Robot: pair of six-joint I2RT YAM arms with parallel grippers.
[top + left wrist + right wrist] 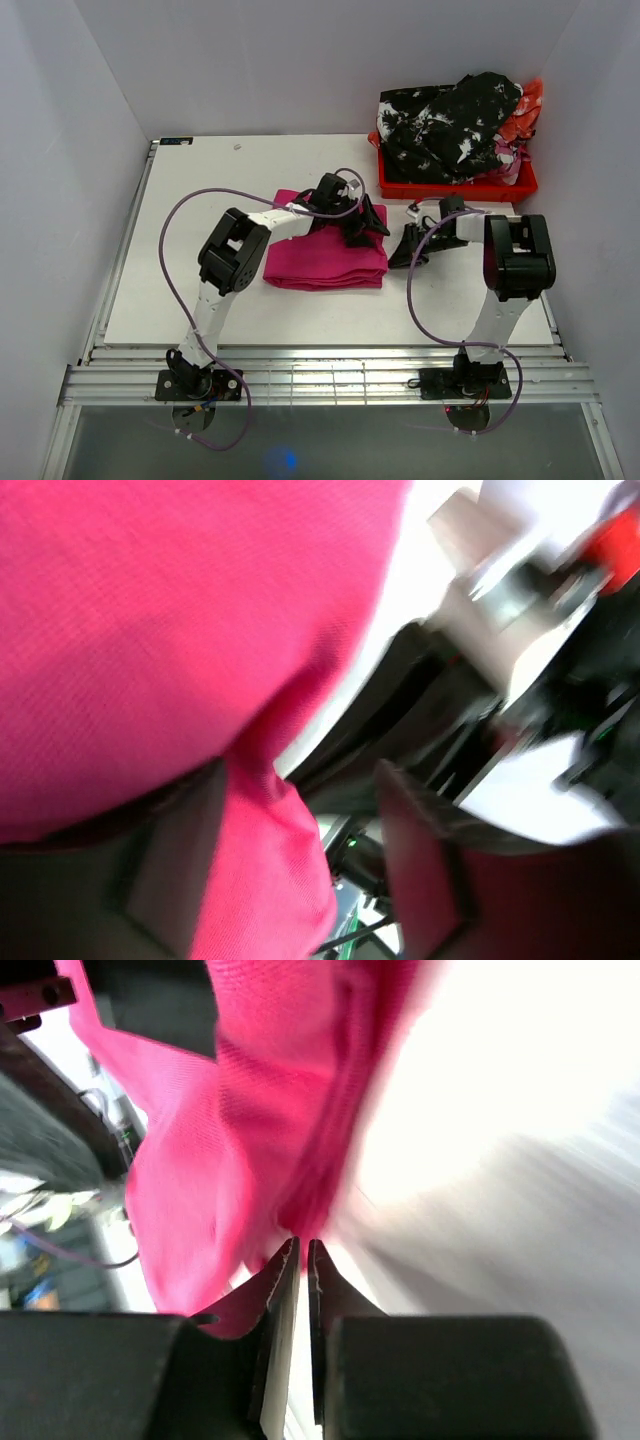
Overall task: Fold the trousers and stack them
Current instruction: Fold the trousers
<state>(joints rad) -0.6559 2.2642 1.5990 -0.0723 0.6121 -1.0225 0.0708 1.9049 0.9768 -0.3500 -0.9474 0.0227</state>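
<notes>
Two arms reach over one white desk (200, 300), each trailing one purple cable. One pair of magenta-pink trousers (325, 258) lies folded into a rough rectangle near the middle of the desk, between the arms and slightly toward the left one.

The left gripper (362, 230) sits over the far right corner of the folded cloth. In its wrist view, the left gripper (300, 870) has its two dark fingers (170, 870) spread well apart. The trousers (150, 630) fill the upper left, and one fold hangs down into the gap beside the left-hand finger. The jaws are released and do not press the cloth.

The right gripper (403, 252) is just beside the right edge of the trousers, over bare desk. In its wrist view, the right gripper (303, 1250) has its jaws clenched, with only a thin slit between the two tips. The trousers (260, 1110) hang just above those tips, and no cloth is caught between them.

One red crate (500, 188) stands at the far right corner of the desk, almost touching the trousers. It is heaped with other clothes (450, 125), mostly black fabric with a white print.
</notes>
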